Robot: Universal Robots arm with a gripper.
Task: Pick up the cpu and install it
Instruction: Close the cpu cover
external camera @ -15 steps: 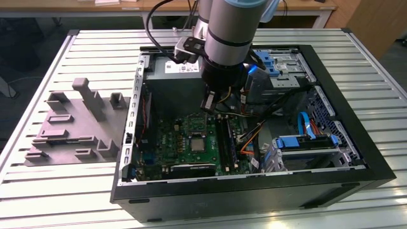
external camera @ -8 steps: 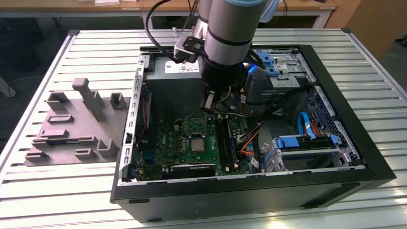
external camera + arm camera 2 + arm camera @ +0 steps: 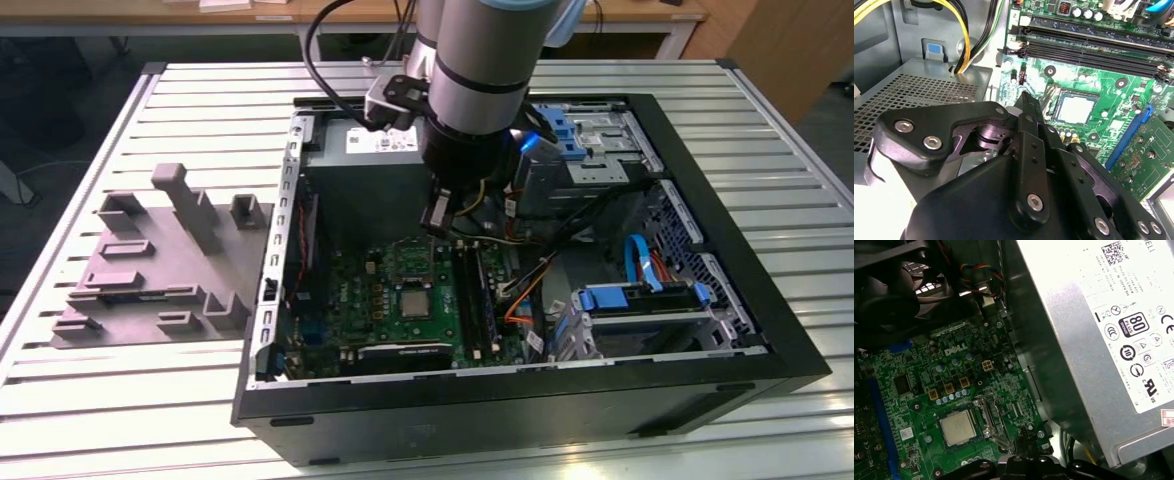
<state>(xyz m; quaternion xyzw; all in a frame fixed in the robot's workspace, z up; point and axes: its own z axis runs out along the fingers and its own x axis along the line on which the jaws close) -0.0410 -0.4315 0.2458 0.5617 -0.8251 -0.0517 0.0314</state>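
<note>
The cpu [image 3: 958, 427] lies seated in the motherboard [image 3: 400, 300] socket, centre of the open case. The gripper [image 3: 1025, 97], jaws closed together and empty, hangs just above it, beside the power supply [image 3: 1104, 340].

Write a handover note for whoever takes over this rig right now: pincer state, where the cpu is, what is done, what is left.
Pincer: shut, holding nothing, poised above the motherboard inside the open computer case, beside the grey power supply.
The cpu: lying flat in its socket on the motherboard, pale metal top facing up; also seen in the second wrist view and the exterior view.
Done: cpu placed in the socket and released.
Left: the socket's retention frame looks open beside the cpu, so it does not appear clamped down.
</note>
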